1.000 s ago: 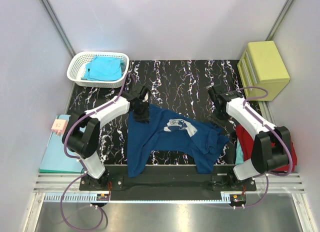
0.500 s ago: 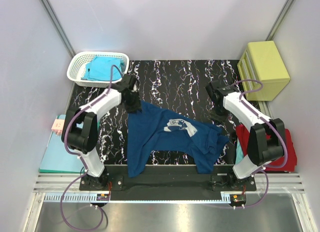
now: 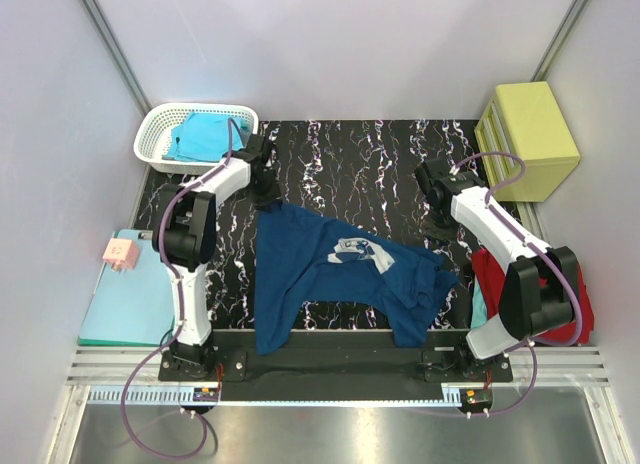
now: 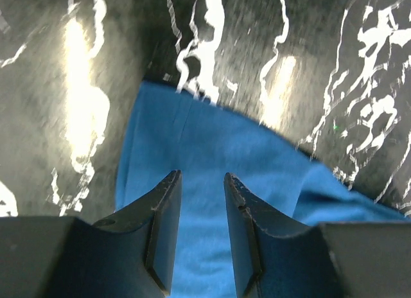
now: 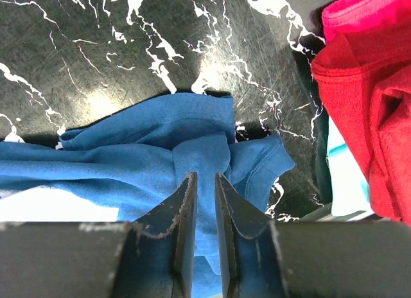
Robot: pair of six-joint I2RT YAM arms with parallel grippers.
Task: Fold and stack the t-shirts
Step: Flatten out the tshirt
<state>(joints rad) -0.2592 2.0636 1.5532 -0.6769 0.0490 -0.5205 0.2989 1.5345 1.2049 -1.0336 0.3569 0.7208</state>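
Left end effector [image 4: 201, 177] parted, empty, above far corner of soft navy blue cotton t-shirt [image 3: 300, 274] crumpled on black marbled tabletop [image 3: 360, 154]; right end effector [image 5: 204, 176] narrowly parted over its right edge. Limp, light: pinch hems.

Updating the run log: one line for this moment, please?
navy shirt: unfolded, rumpled | left pincer: open, over far-left corner | right pincer: open, over right side

What my rig looks like from here.
I see white shells on the left arm [image 3: 215, 181] and right arm [image 3: 495, 229], black joints, looping purple cables [image 3: 124, 404], and dark wedge-shaped fingers [image 4: 164, 227].
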